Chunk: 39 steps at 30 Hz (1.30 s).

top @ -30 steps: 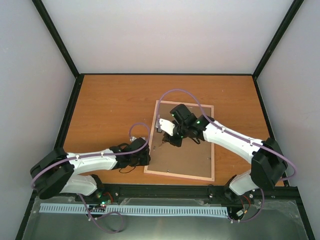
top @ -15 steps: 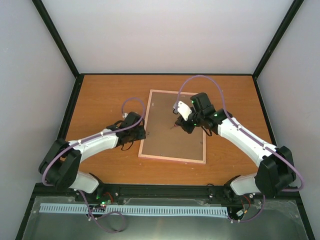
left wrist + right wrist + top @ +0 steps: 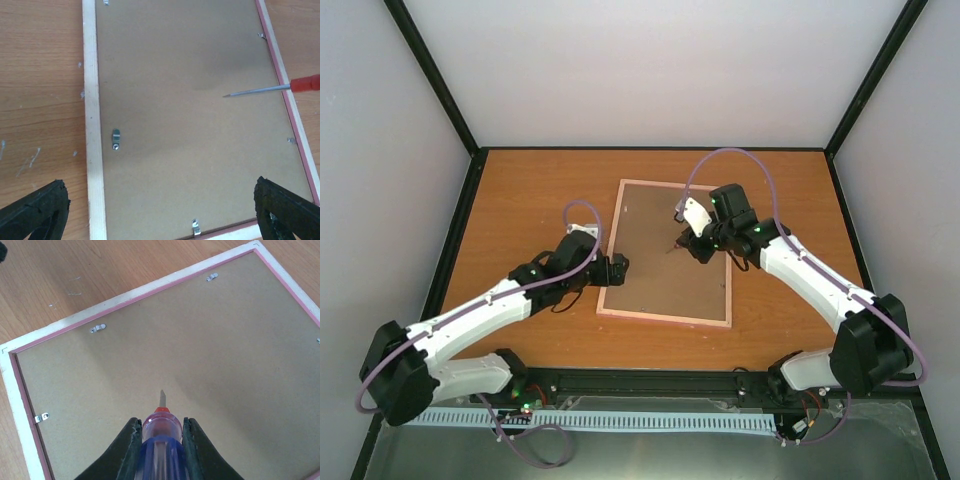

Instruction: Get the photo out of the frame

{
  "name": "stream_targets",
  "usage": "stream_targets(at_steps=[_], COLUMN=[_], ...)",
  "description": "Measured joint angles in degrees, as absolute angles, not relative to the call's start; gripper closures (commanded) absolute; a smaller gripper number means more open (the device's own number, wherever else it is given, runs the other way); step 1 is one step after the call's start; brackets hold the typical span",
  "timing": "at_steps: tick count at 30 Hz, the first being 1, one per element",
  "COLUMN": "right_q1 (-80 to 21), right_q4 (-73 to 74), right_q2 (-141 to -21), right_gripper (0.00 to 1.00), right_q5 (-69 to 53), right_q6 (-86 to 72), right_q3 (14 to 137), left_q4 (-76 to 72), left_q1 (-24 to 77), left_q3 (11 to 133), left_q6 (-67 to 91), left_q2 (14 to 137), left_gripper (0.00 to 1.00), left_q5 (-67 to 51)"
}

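The right gripper (image 3: 160,424) is clenched on the handle of a screwdriver (image 3: 161,445), which has a clear blue grip and a red collar. Its thin blade reaches over the brown back board (image 3: 660,265) of the frame (image 3: 662,319); whether the tip touches the board I cannot tell. The left gripper (image 3: 160,200) is released: its two fingers (image 3: 35,207) stand wide apart with nothing held, at the left long side of the frame, near its front corner. The frame lies face down in the middle of the tabletop (image 3: 520,200), a little toward the right edge. Small metal tabs (image 3: 115,138) sit along the inside of its pink rim. The photo is hidden under the board
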<state>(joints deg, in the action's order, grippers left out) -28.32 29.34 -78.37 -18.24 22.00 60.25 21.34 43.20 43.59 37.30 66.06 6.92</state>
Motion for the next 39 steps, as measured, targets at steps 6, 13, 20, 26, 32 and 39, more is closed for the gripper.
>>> stream_targets(at_steps=[6,13,20,26,32,39], right_q1=[-28.21,-28.03,-27.27,-26.76,-26.70,-26.70], right_q4=[29.26,28.88,28.80,28.60,28.49,28.49], right_q2=[-78.37,-78.32,-77.62,-76.42,-76.29,-76.20], right_gripper=[0.97,0.97,0.97,0.97,0.97,0.97], right_q5=[-18.39,-18.48,-18.46,-18.61,-18.70,-18.72], right_q6=[21.80,21.61,21.58,21.61,21.61,21.61], right_q3=[60.14,59.88,59.64,59.59,59.59,59.57], left_q4=[21.43,24.82,23.20,22.06,23.90,24.18], left_q1=[43.16,33.30,31.68,39.97,47.29,49.30], left_q3=[39.72,39.38,40.05,34.59,31.00,29.87], left_q6=[35.42,47.24,49.52,56.95,65.76,70.67], left_q2=[59.55,59.33,65.89,66.52,64.93,67.09], left_gripper=[0.00,0.01,0.32,0.45,0.41,0.42], left_q5=[8.51,18.44,7.60,3.25,-0.67,-3.07])
